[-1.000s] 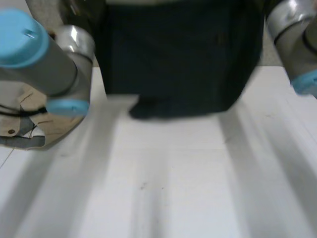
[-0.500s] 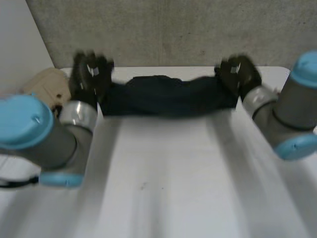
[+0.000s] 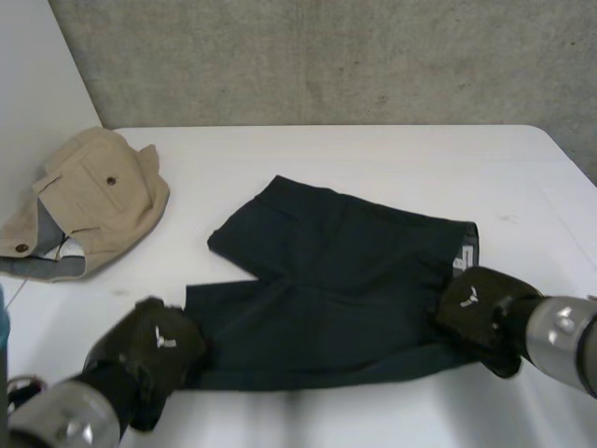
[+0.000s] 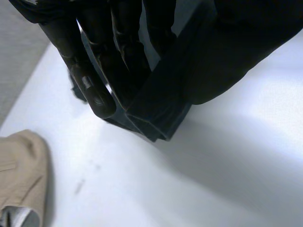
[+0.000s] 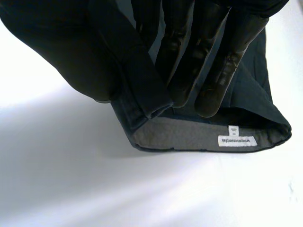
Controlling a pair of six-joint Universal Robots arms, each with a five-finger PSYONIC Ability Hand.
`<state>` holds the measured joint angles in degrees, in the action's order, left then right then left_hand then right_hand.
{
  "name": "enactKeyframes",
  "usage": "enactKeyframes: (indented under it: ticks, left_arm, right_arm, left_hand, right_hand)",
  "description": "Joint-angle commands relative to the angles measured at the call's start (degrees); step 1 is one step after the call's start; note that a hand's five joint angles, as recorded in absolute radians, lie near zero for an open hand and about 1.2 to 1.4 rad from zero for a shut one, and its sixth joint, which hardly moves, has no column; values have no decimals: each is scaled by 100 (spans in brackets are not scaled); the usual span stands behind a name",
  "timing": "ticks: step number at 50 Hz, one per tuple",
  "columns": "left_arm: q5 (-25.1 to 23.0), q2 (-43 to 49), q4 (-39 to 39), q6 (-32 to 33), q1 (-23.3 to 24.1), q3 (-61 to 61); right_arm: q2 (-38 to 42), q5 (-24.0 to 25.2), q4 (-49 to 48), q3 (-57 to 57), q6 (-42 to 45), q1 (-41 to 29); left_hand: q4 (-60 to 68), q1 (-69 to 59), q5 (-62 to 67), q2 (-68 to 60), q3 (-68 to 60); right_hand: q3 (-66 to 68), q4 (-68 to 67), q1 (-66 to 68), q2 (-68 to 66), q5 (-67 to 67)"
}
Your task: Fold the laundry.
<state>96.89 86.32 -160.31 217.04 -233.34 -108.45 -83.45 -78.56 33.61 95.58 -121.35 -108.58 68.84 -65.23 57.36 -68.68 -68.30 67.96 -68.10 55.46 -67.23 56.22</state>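
Dark shorts (image 3: 336,289) lie spread on the table (image 3: 373,154) in the head view, with the left hand (image 3: 149,350) at the near leg's hem corner and the right hand (image 3: 480,313) at the near waistband end. Laying-out looks done, so next is likely folding near leg over far; there is open table beyond, and the beige garment (image 3: 93,201) is well apart. Left wrist view: fingers (image 4: 94,90) and thumb pinch the hem corner (image 4: 156,116). Right wrist view: fingers (image 5: 210,71) and thumb clamp the waistband (image 5: 180,137) beside its label (image 5: 236,141).

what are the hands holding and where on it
Both hold the dark shorts: left hand pinches a leg hem corner, right hand pinches the waistband edge.
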Motion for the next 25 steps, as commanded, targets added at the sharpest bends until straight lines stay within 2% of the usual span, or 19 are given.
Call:
enactKeyframes:
  ticks: [1, 7, 13, 17, 19, 25]
  left_arm:
    - [5, 182, -218, 93, 597, 113]
    - [32, 1201, -1238, 128, 570, 684]
    - [41, 2579, -2809, 172, 123, 1807]
    - [49, 3434, -3620, 295, 25, 2766]
    - [32, 3768, -3901, 435, 17, 3109]
    - [-12, 4867, -4965, 1130, -133, 4217]
  right_arm:
    - [-382, 25, 111, 452, 393, 381]
    - [162, 157, -327, 418, 270, 487]
    - [452, 175, -1769, 163, -740, 566]
    - [918, 131, -2542, -47, -1127, 593]
    - [1094, 61, -2832, -170, -1224, 566]
    - [1832, -668, -3774, -803, -1286, 505]
  left_hand:
    - [1116, -1477, 1264, -1132, -1170]
    - [1116, -1477, 1264, -1132, -1170]
    - [1116, -1477, 1264, -1132, -1170]
    - [1116, -1477, 1264, -1132, -1170]
    - [1116, -1477, 1264, -1132, -1170]
    - [1116, -1477, 1264, -1132, -1170]
  right_hand:
    - [1204, -1190, 2454, -1277, 1378]
    - [1204, -1190, 2454, -1277, 1378]
    - [1204, -1190, 2454, -1277, 1378]
    - [1204, -1190, 2454, -1277, 1378]
    - [1204, -1190, 2454, -1277, 1378]
    - [1204, -1190, 2454, -1277, 1378]
